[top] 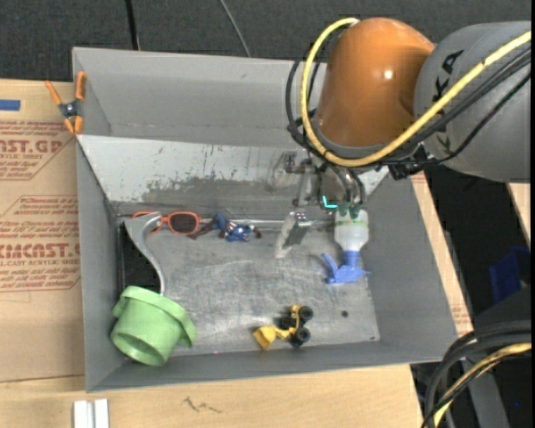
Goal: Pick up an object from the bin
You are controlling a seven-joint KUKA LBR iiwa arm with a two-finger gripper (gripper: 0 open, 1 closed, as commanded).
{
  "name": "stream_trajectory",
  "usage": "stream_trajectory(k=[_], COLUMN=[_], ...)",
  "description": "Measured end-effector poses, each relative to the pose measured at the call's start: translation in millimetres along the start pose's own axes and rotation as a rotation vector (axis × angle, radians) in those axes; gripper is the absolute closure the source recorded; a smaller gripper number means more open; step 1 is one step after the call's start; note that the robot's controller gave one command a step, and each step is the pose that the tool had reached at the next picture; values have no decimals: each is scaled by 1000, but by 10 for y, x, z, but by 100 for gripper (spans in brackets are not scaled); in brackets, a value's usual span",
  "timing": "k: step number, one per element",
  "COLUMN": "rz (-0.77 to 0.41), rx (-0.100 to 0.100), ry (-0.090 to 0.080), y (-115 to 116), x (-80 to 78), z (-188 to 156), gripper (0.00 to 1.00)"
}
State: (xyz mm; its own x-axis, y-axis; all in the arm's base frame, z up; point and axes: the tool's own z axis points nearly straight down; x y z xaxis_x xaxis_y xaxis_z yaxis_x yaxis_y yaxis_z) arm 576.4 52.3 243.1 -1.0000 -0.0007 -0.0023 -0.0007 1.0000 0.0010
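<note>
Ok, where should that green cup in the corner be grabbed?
Probably across the cup's round body, just behind the flared lip, coming down from above. It lies tipped over in the corner, with the bin walls close on its left and front, so a sideways approach looks blocked. The lip may also keep it from slipping out.

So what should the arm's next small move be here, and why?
Probably ease the gripper towards the white plastic bottle-shaped toy with a blue base just beside it: that is the nearest thing, standing well apart from the orange sunglasses.
</note>
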Motion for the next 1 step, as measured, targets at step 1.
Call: stream_trajectory(k=[1], rz=[-73], rx=[0], ry=[-6], y=[-51], x=[-15], z=[268], gripper=[0])
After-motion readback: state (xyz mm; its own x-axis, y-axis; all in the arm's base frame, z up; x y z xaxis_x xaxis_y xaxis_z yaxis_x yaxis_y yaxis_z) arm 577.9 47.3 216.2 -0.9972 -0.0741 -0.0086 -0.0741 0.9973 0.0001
